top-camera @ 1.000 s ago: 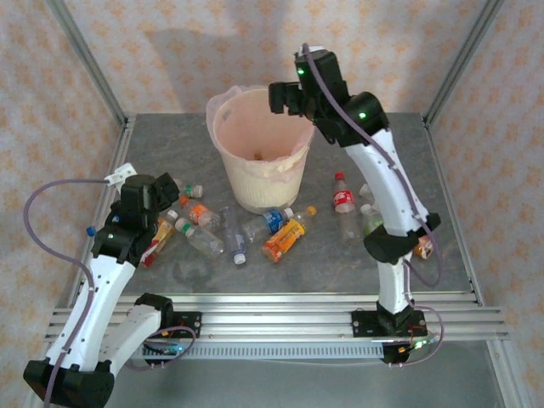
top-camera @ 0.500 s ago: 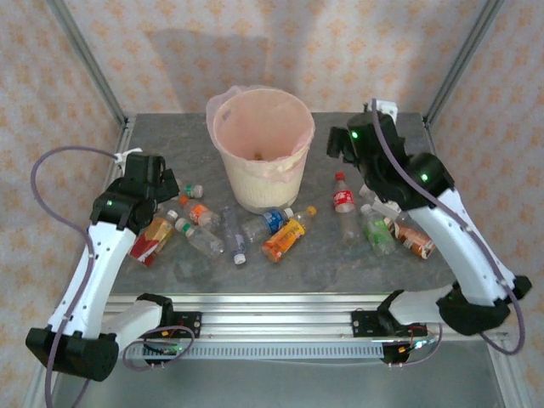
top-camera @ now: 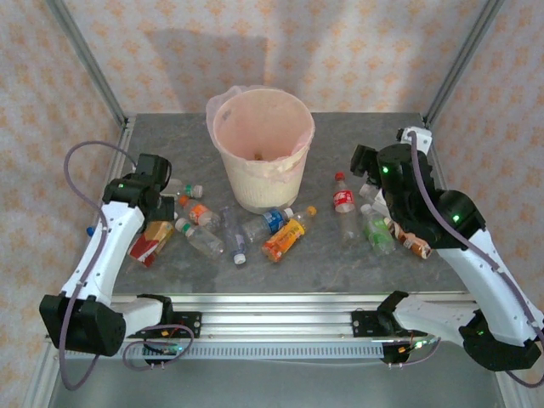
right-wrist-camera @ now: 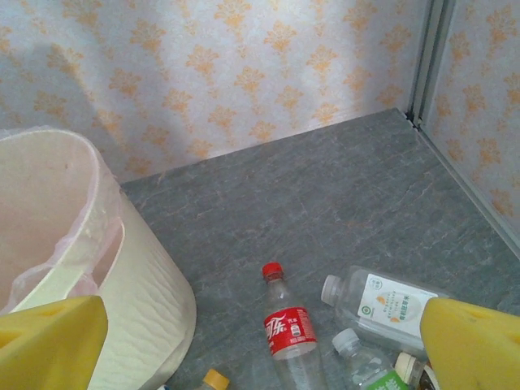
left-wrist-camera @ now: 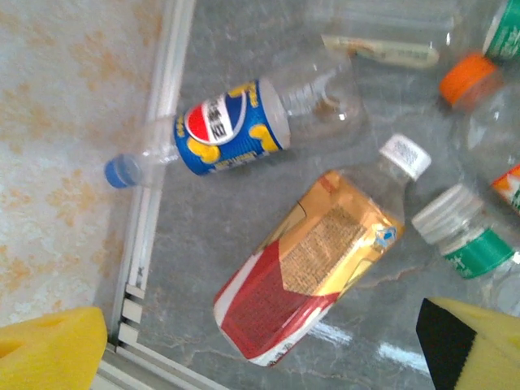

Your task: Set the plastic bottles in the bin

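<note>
The plastic bottles [top-camera: 285, 238] all lie on their sides on the table, none of them held, spread in a loose band on the near side of the bin [top-camera: 263, 189] and to both sides of it. The bin stands upright near the middle of the far half, with its pinkish liner folded over the rim. A small dark spot shows at its bottom, but the view is too poor to say what it is. At the left edge a Pepsi-labelled bottle [left-wrist-camera: 236, 126] lies with its neck across the metal edge rail [left-wrist-camera: 158, 146]. Just beside it is a red-and-gold labelled bottle [left-wrist-camera: 309, 256] with a white cap. To the right of the bin lie a red-capped cola bottle [right-wrist-camera: 290, 333], a clear white-labelled bottle [right-wrist-camera: 382, 302] and others close by. The left gripper [left-wrist-camera: 262, 345] hangs over the left cluster, its yellow pads wide apart and holding nothing. The right gripper [right-wrist-camera: 262, 345] is raised above the right cluster, likewise spread wide and empty. The table surface [top-camera: 365, 132] is a grey, stone-patterned sheet, glossy in places. Ribbed aluminium rails [top-camera: 272, 308] carry both arm bases along the near edge. Slanting metal posts [top-camera: 85, 59] frame the cell. The walls [top-camera: 255, 38] are papered in pale cream with a repeating orange floral motif.
</note>
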Controlling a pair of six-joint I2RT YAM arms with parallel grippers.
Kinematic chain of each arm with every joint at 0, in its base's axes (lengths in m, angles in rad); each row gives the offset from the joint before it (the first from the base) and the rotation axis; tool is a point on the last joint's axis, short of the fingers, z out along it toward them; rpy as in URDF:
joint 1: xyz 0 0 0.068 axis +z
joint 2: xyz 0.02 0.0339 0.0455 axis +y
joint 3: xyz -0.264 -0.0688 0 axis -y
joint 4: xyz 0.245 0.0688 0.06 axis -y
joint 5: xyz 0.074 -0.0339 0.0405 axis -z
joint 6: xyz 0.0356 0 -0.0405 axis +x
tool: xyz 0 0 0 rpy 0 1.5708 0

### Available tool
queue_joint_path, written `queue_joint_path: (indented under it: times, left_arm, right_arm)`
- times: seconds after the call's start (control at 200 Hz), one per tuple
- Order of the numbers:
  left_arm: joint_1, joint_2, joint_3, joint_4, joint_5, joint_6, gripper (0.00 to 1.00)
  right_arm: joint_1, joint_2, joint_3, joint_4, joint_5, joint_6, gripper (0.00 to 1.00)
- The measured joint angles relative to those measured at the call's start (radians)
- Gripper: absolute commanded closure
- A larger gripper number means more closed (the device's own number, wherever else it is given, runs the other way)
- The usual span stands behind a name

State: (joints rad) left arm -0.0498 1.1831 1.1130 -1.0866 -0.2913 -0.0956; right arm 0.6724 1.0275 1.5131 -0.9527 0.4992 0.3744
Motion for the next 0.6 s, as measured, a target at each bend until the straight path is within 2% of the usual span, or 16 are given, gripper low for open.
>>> queue_joint_path:
  times: [0.265, 0.601]
  left_arm:
    - [0.063, 0.011, -0.086, 0.090, 0.162, 0.162, 0.00]
    - [0.157, 0.154, -0.105, 0.142, 0.217, 0.365, 0.01]
  right_arm:
    - [0.000, -0.026, -0.031, 0.000, 0.036, 0.000, 0.01]
    - [0.000, -0.079, -0.048, -0.006, 0.082, -0.033, 0.01]
